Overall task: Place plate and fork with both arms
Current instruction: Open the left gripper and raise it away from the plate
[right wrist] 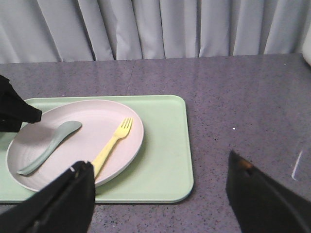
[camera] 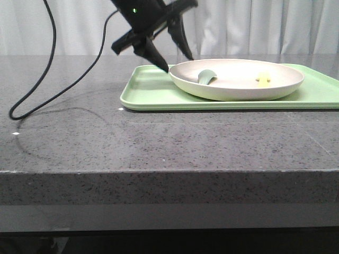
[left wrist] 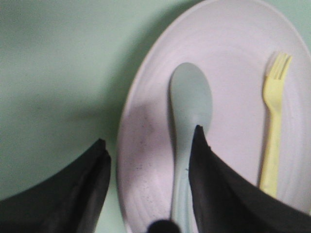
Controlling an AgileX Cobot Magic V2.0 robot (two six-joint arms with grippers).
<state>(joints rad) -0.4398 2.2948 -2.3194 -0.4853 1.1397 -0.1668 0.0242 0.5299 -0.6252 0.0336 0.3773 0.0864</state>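
Observation:
The cream-white plate [camera: 238, 93] lies on a light-green tray [camera: 151, 90]. In the plate rest the pale-yellow fork [camera: 263, 78] and a teal spoon [camera: 206, 78]. My left gripper [camera: 179, 63] is open and tilted down over the plate's left edge. In the left wrist view the gripper [left wrist: 148, 141] straddles the plate [left wrist: 233, 73] rim, one finger over the tray [left wrist: 58, 73], the other over the spoon [left wrist: 190, 97] handle; the fork [left wrist: 274, 107] lies beyond. My right gripper [right wrist: 159, 162] is open and empty, back from the tray [right wrist: 165, 145], plate [right wrist: 97, 121] and fork [right wrist: 114, 141].
A black cable [camera: 50, 58] loops over the dark speckled table [camera: 159, 143] at the left. The table's front edge runs across the front view. Grey curtains [right wrist: 160, 29] hang behind. A left finger [right wrist: 14, 109] shows at the plate's left side in the right wrist view.

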